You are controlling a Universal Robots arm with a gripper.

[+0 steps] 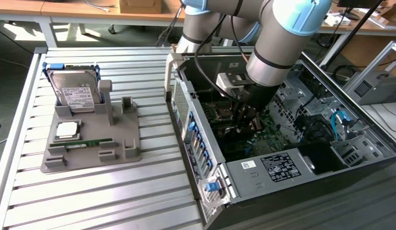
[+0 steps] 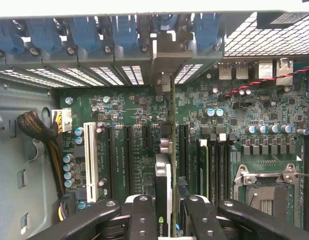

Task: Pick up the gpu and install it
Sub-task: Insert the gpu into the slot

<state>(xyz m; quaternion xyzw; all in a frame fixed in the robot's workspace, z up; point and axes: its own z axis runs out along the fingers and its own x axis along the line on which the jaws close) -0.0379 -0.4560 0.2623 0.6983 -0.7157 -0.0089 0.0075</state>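
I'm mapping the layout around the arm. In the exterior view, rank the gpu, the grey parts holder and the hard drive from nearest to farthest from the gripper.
1. gpu, between the gripper's fingers, inside the case.
2. grey parts holder, on the table toward the exterior view's left.
3. hard drive, upright at the holder's far left corner.

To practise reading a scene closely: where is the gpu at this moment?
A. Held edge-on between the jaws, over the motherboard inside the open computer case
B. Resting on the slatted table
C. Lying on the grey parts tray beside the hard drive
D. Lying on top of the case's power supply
A: the wrist view shows the gpu clamped edge-on by the gripper above the motherboard, inside the computer case.
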